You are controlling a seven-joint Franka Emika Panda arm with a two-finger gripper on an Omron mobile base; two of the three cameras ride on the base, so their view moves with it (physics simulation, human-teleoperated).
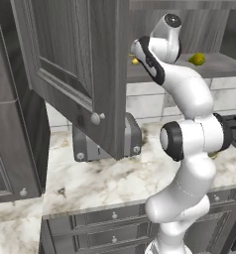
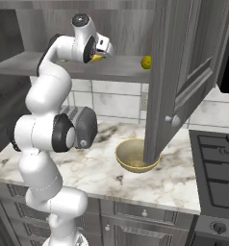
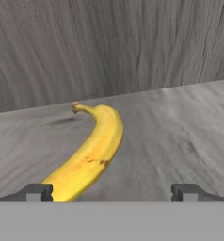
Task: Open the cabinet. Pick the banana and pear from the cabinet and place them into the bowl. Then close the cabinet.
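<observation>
The cabinet stands open, its left door [image 1: 65,64] and right door [image 2: 184,72] swung out over the counter. On its grey shelf [image 3: 180,132] lies the yellow banana [image 3: 90,155], its stem pointing to the back wall. My gripper [image 3: 111,193] is open at shelf height, and the banana's near end lies between the fingertips, close to the left one. From the right base view a bit of the banana [image 2: 95,58] shows under my hand. The pear [image 2: 146,62] [image 1: 197,59] rests further right on the same shelf. The tan bowl [image 2: 128,151] sits on the counter beneath the right door.
A grey toaster [image 1: 132,136] stands against the tiled wall, partly behind the left door. A dark stove [image 2: 217,163] borders the marble counter [image 1: 115,178] on the right. Low drawers [image 1: 115,216] run under the counter edge. The right door's lower corner hangs just over the bowl.
</observation>
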